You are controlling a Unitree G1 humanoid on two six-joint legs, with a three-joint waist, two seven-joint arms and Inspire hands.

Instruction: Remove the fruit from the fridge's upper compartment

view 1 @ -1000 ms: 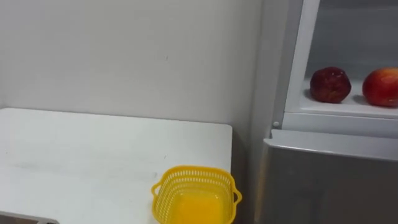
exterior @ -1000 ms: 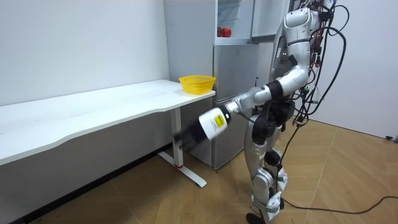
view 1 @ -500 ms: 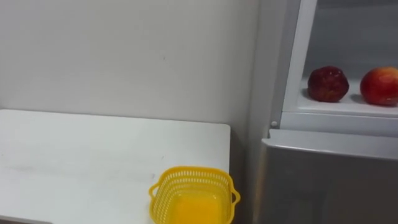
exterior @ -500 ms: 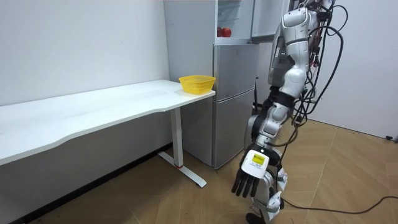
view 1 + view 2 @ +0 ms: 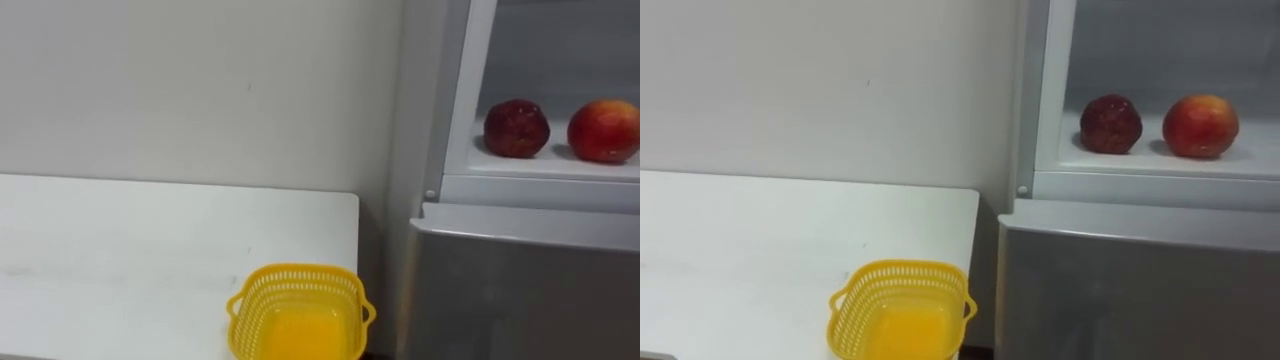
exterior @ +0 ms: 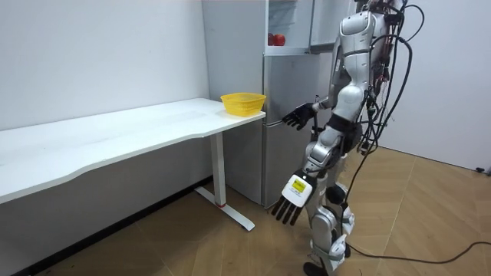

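1. Apples are what the task is about. Two of them sit on the upper fridge shelf (image 5: pixel 545 162), at the upper right of the left eye view. The dark red apple (image 5: pixel 516 128) is on the left. The brighter red apple (image 5: pixel 604 130) is just beside it, and they do not touch.
2. Under that shelf is the grey lower fridge door (image 5: pixel 520 290), which is shut.
3. A yellow basket (image 5: pixel 296 310) stands at the bottom middle of the frame. It is on the white worktop (image 5: pixel 150 250), at the end next to the fridge, and I see nothing in it.
4. In the room view, the right robot hand (image 6: pixel 296 117) is up in front of the fridge with its fingers spread wide. It holds nothing.
5. The left robot hand (image 6: pixel 290 207) hangs low by the legs, in the lower middle of the frame. Its fingers are straight and it holds nothing too.
6. A second ago the left arm was stretched out. It has swung down, and the right hand has come up.
7. The apples have not moved; only the head camera has shifted a bit.
8. I think the reach is just starting, so both apples are still waiting to be taken.
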